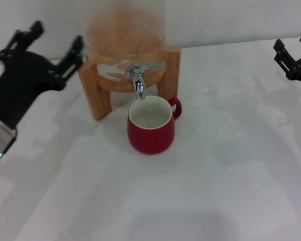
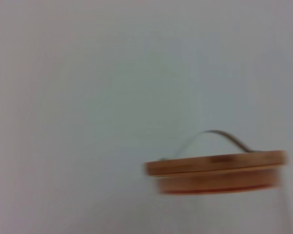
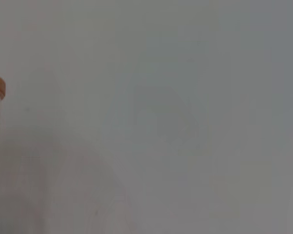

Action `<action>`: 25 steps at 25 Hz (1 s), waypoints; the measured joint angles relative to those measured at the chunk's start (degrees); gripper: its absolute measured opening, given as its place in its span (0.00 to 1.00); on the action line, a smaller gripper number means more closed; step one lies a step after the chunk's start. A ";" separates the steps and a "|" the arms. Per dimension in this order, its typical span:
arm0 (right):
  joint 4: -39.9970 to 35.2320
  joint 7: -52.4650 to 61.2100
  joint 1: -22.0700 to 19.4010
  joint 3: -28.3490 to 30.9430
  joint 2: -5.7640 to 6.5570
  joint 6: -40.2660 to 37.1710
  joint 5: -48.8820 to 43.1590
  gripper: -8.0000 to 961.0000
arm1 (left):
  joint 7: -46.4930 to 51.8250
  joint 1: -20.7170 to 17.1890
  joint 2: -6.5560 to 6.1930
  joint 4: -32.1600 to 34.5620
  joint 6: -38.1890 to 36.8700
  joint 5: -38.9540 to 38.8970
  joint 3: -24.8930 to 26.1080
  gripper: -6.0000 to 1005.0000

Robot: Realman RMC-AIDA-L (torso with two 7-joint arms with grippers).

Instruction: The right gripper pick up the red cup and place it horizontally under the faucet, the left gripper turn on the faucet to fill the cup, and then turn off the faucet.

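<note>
Red cup (image 1: 151, 126) stands upright on the white table (image 1: 231, 165), right under the faucet (image 1: 138, 80), with water inside. It is at about 12 o'clock from the robot. The faucet lever points sideways and no stream shows, so the filling looks done. The left hand (image 1: 52, 42) is at 10 o'clock, fingers spread and holding nothing. The right hand (image 1: 292, 47) waits at 2 o'clock, also spread and holding nothing. If the tap drips, the left hand should push the lever slowly and not bump the wooden stand (image 1: 93, 88). Behind is a plain wall.
</note>
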State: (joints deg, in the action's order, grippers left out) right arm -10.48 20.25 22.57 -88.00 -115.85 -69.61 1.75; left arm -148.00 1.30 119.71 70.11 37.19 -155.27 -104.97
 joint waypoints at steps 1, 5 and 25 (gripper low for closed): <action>-0.02 -0.19 0.23 0.26 0.03 0.00 0.06 0.71 | -1.67 -0.56 0.01 -0.29 0.08 -2.58 -0.02 0.81; -0.05 -0.88 0.93 2.65 0.11 0.13 0.22 0.71 | -7.48 -2.13 0.21 -2.70 3.15 -10.28 0.41 0.81; -0.07 -6.66 4.37 12.52 0.45 0.77 0.96 0.71 | 2.55 2.08 0.57 -27.32 29.30 -12.51 31.76 0.81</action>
State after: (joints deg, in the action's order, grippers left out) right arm -10.55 13.60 26.94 -75.49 -115.40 -68.84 2.71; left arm -145.45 3.38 120.28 42.79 66.48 -167.78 -73.21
